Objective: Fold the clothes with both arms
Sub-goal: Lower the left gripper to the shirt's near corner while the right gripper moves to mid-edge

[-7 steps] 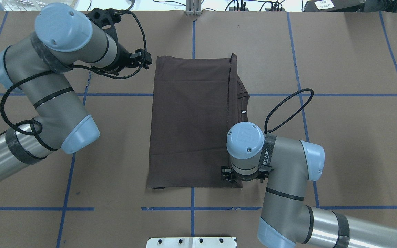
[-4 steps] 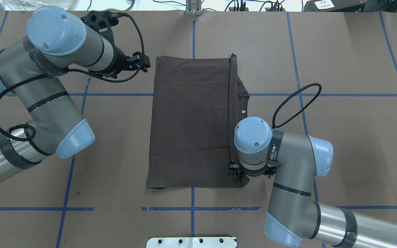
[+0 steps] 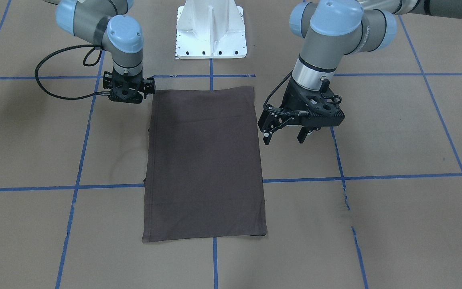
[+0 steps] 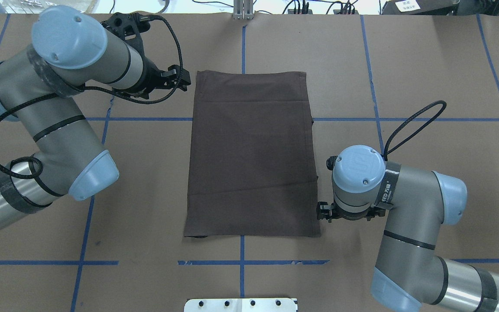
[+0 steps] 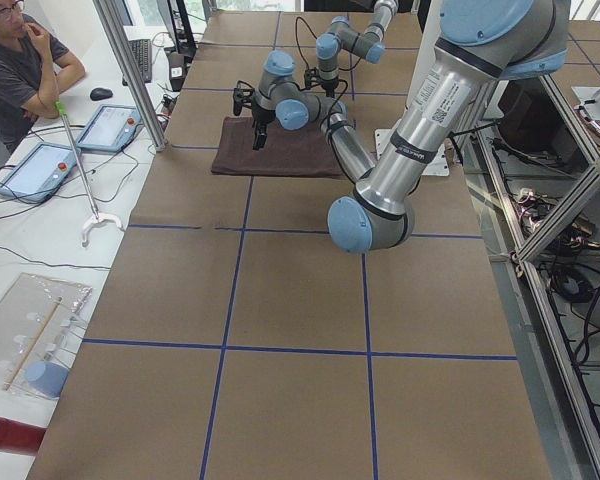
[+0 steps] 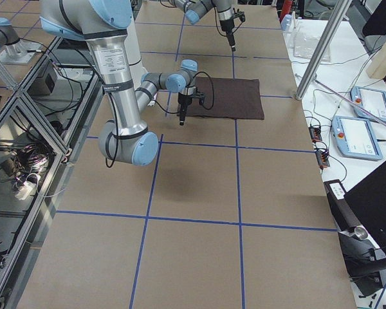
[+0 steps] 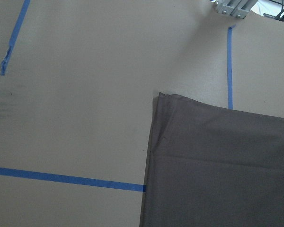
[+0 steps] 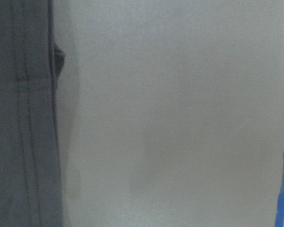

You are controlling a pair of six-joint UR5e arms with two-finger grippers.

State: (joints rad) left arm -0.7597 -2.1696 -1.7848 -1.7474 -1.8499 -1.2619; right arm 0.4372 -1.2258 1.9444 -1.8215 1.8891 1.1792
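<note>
Left gripper (image 3: pixel 284 138), black and two-fingered, hung above the table with its jaws spread and nothing between them, just off the far left corner of the dark grey-brown short-sleeved T-shirt (image 4: pixel 249 151). That shirt lay flat in the middle of the brown paper-covered table (image 4: pixel 427 65), folded into a long, fairly neat rectangle. The black right gripper (image 3: pixel 126 93) pointed straight down just beside the near right corner, apart from the cloth. Its fingers were parted wide. To my eye the sides were done and an end-over-end fold was what remained. For that I'd have wanted both grippers on the two corners of one short edge, biting deep enough to catch every layer, since fabric this thin looked likely to slip and peel apart. They should lift together, level, carry the edge across low, and lay it square on the opposite edge before letting go.
</note>
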